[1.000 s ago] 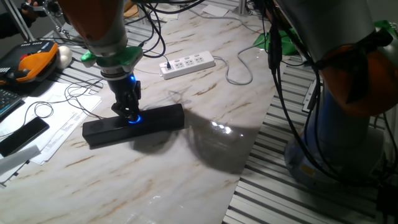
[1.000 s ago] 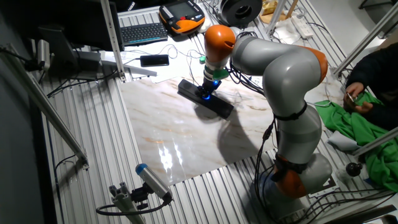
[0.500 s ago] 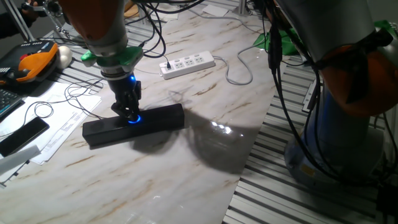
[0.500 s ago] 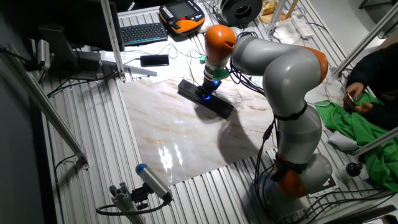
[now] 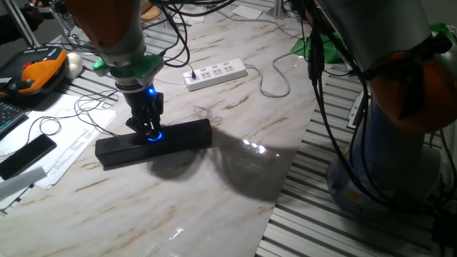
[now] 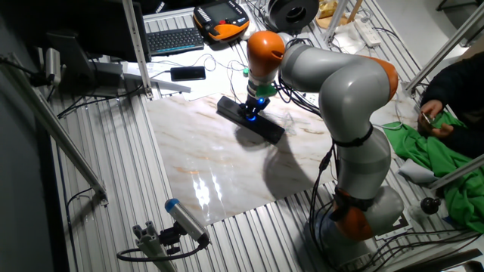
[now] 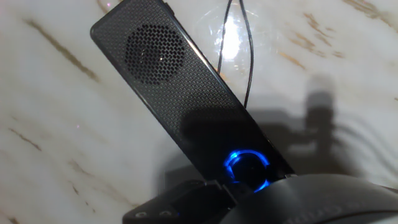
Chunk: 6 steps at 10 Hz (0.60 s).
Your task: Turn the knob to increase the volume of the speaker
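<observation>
One speaker (image 7: pixel 174 93) lies flat, long axis diagonal in your hand view; gripper (image 5: pixel 149 132) fingers pinch its knob (image 7: pixel 247 169)

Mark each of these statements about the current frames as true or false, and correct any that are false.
1. The gripper is down at the knob in the middle of the speaker. True.
2. The speaker stands upright on one end. False: it lies flat on the marble tabletop.
3. The knob's ring glows red. False: it glows blue.
4. A white power strip lies on the table beyond the speaker, apart from it. True.
5. The hand view shows a round grille on the speaker's top face. True.
6. The power strip rests on top of the speaker. False: bare tabletop separates them.
</observation>
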Each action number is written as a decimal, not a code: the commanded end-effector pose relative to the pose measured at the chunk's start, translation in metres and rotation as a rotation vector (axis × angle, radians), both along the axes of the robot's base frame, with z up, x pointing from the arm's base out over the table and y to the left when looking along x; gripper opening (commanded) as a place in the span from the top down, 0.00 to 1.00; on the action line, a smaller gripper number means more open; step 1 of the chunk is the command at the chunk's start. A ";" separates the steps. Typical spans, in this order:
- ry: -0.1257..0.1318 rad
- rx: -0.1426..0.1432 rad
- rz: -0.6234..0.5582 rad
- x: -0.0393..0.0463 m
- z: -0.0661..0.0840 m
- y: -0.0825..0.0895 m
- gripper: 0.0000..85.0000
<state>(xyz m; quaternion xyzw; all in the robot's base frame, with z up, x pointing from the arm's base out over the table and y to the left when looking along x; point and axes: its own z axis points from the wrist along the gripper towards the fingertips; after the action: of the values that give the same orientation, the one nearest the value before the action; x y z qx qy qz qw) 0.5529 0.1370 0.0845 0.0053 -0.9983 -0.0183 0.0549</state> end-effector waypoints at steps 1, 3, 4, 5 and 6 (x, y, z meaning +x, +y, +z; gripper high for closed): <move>0.000 -0.003 -0.028 -0.0003 0.000 0.000 0.80; -0.002 -0.015 -0.083 -0.0003 0.001 0.000 0.80; 0.002 -0.013 -0.112 -0.0004 0.001 0.000 0.80; 0.004 -0.007 -0.140 -0.0006 0.001 0.000 0.80; 0.005 -0.001 -0.177 -0.0008 0.001 0.000 0.80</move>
<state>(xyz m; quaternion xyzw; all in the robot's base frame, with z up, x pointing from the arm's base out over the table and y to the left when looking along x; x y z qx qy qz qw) 0.5521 0.1369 0.0854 -0.0834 -0.9947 -0.0226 0.0558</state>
